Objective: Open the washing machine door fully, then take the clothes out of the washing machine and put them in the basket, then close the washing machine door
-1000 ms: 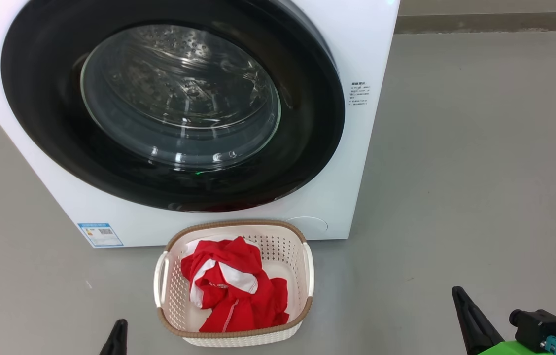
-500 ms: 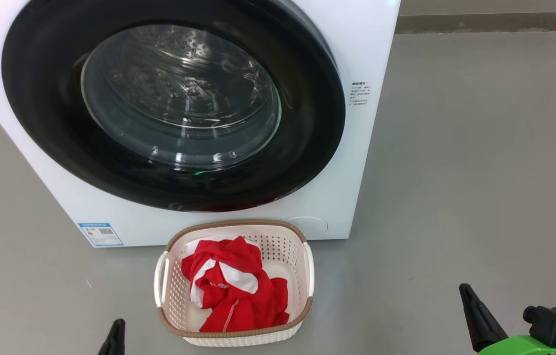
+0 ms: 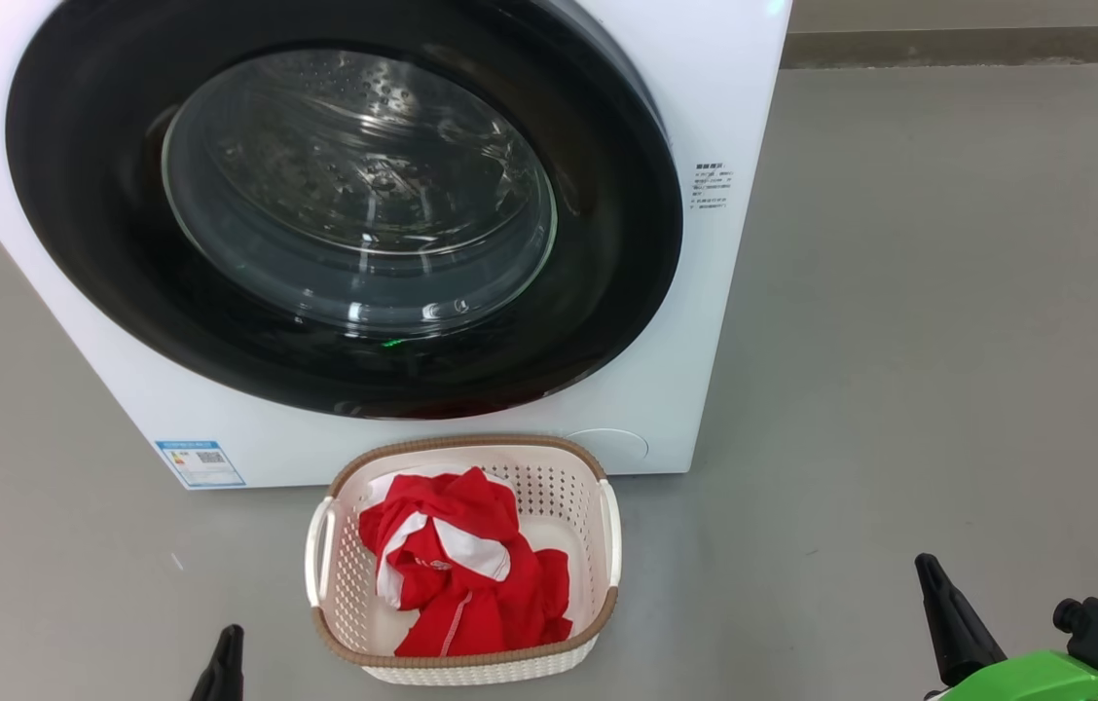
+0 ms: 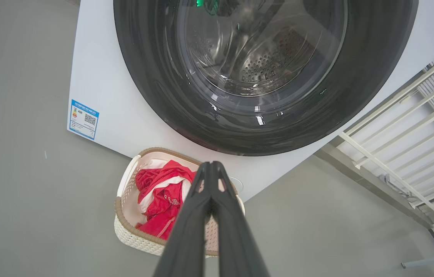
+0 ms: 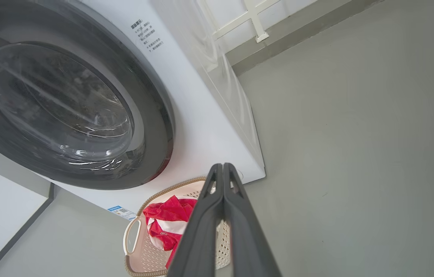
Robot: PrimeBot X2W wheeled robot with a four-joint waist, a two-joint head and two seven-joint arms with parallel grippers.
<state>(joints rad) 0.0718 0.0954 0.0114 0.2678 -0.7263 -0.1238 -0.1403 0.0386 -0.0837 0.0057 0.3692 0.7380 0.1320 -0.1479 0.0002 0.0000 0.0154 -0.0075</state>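
Left gripper (image 4: 210, 166) and right gripper (image 5: 222, 167) sit pinched closed, empty; one basket (image 3: 457, 441) holds the clothes (image 3: 461, 574).

A blue QR-code label (image 3: 201, 463) is seen low on the left front of the washing machine (image 3: 666, 389); small dark print (image 3: 710, 186) at its right cannot be read.

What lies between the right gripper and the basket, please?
Just bare grey floor separates the right gripper from the basket, as the head view shows.
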